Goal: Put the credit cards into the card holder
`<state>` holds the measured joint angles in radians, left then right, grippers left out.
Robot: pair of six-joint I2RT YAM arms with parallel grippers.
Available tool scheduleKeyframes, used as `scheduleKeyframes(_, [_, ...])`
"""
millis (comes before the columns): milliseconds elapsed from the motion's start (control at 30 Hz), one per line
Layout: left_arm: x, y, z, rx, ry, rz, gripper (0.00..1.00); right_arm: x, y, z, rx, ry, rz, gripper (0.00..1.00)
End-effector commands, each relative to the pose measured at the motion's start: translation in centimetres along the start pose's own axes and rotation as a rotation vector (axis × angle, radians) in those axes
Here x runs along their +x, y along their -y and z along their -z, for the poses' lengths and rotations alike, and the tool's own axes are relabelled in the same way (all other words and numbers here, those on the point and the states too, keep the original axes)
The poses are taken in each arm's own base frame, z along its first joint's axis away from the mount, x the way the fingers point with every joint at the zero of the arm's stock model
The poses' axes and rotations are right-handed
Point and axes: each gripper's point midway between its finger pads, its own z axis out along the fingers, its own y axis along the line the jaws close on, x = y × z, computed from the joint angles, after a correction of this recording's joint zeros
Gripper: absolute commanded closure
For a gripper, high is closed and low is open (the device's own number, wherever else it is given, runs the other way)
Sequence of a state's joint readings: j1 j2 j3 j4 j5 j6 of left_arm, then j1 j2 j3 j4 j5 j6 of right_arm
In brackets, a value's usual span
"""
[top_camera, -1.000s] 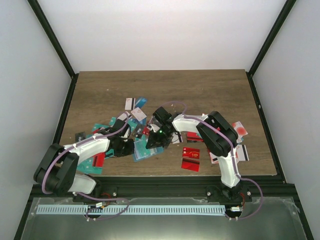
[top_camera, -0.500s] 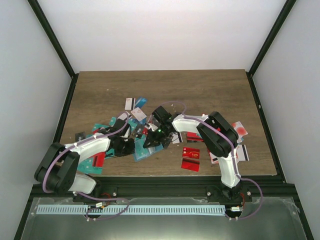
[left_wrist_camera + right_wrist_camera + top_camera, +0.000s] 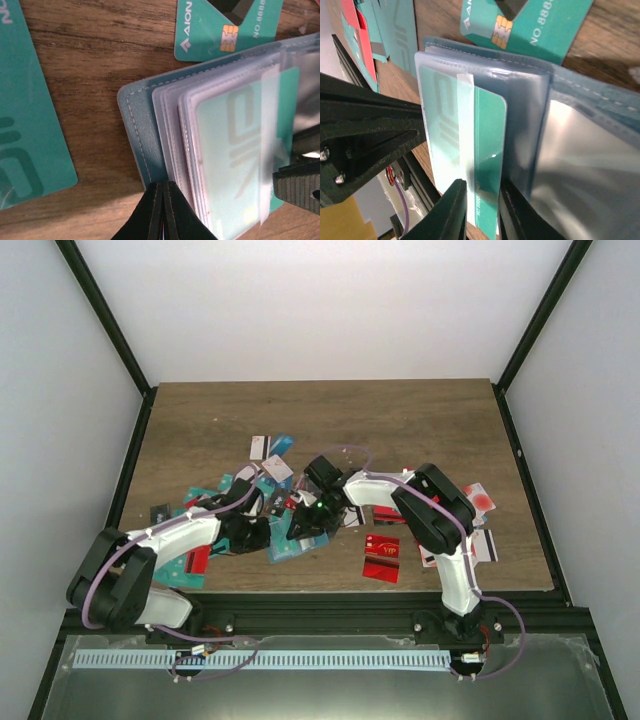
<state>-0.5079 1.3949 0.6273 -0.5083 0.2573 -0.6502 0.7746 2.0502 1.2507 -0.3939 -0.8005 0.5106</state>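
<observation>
Cards (image 3: pixel 381 558) ring the card holder (image 3: pixel 140 131) — left end effector (image 3: pixel 165 199) shut at its edge, right end effector (image 3: pixel 483 206) barely parted astride one.

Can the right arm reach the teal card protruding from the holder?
Probably yes: the right gripper is right at the teal card, nothing between them; the left gripper sits aside at the card holder.

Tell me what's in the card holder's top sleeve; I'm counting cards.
A teal-green card sits partly inside the clear sleeve of the card holder, one end sticking out. Lower sleeves' contents are covered.
</observation>
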Motion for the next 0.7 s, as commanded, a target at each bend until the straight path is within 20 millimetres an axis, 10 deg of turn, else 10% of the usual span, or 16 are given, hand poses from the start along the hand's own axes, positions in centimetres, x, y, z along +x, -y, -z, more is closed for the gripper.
scheduleKeyframes(0, [-0.3,1.0,1.6,0.015,0.03,-0.02,0.96,0.0,-0.5,0.0,0.057,-0.008,0.036,0.76])
scheduleKeyframes(667, [-1.2,3.1,4.5,0.07,0.07,-0.051,0.96,-2.6,-3.4,7.2,0.202,0.158,0.163,0.36])
